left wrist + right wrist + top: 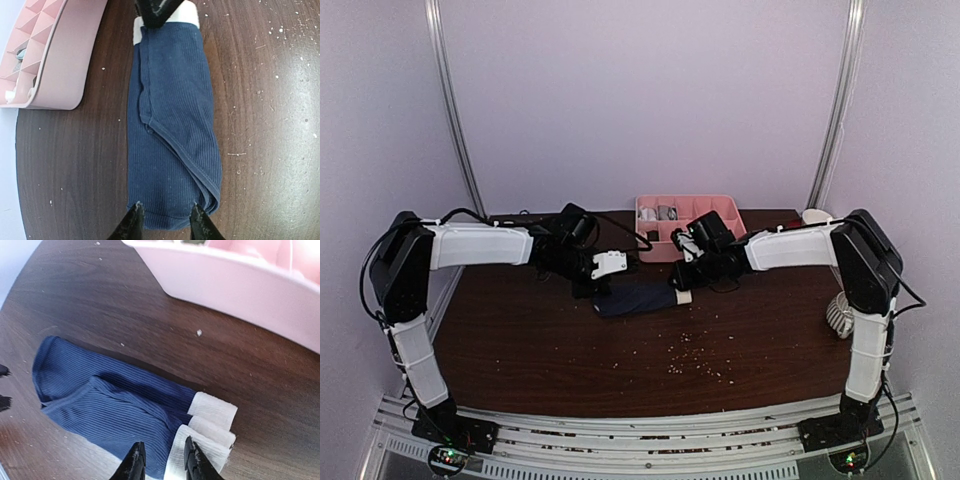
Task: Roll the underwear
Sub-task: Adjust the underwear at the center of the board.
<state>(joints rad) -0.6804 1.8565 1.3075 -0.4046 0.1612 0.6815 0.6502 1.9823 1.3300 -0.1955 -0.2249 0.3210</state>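
Navy ribbed boxer briefs [172, 125] lie folded into a long narrow strip on the dark wooden table [520, 350], near the pink compartment tray [65, 60]. That shape looks ready for rolling end to end. The left gripper [166, 217] is unclenched, its tips straddling the leg end. The right gripper [163, 460] hovers at the cream waistband [210, 415], jaws slightly apart. Is it pinching? Can't tell. One claw per end, likely to keep the strip straight.
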